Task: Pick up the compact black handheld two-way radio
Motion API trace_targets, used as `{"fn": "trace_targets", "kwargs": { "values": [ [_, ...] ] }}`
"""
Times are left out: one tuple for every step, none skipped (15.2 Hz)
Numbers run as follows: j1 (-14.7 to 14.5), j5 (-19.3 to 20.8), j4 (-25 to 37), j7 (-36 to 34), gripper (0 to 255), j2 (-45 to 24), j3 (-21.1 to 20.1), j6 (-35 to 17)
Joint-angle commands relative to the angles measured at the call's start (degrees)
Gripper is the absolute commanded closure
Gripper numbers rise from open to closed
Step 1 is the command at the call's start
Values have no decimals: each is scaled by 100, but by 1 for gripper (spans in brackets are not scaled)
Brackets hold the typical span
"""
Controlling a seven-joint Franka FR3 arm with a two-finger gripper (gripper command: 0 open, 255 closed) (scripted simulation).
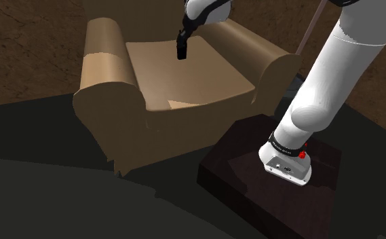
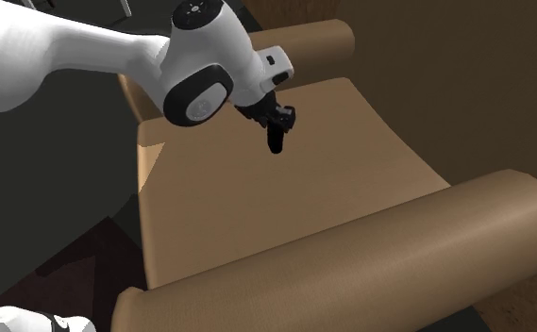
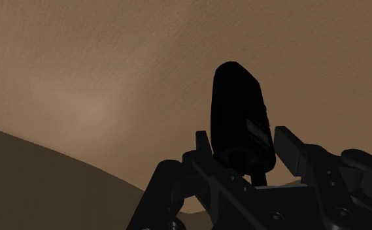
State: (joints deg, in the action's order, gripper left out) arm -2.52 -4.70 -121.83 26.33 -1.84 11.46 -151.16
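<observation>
Holding the radio (image 3: 238, 98) between my 2 fingers, my gripper (image 3: 243, 137) is closed down to the width of its body. I clasp the end nearest my palm, and the rounded far end sticks out past the fingertips. The radio hangs in the air over the seat cushion (image 1: 184, 81) of the tan armchair (image 1: 106, 68), clear of the fabric as far as I can judge from the shoulder view. I take it for a small, light, rigid case that will not give under the pads. Its plain black sides look smooth and maybe slippery, so it wants firm, even pressure. The 2 flat sides near the middle seem the best hold. Mine sits toward 1 end, so it could pivot on a fast swing.
</observation>
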Motion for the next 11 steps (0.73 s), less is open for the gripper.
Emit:
{"fn": "trace_targets", "kwargs": {
  "values": [
    [3,40,74,-25,255,78,7,151],
    [3,60,117,-41,255,110,7,224],
    [2,78,161,-56,255,141,8,298],
    [2,96,206,-71,255,170,8,372],
    [2,112,253,-84,255,199,9,446],
    [3,127,301,-97,255,226,8,521],
    [3,142,350,-110,255,252,8,595],
    [3,156,400,-121,255,276,8,669],
    [3,169,452,-132,255,300,8,744],
    [3,171,459,-134,255,304,7,755],
    [3,171,459,-134,255,304,7,755]
  ]
}}
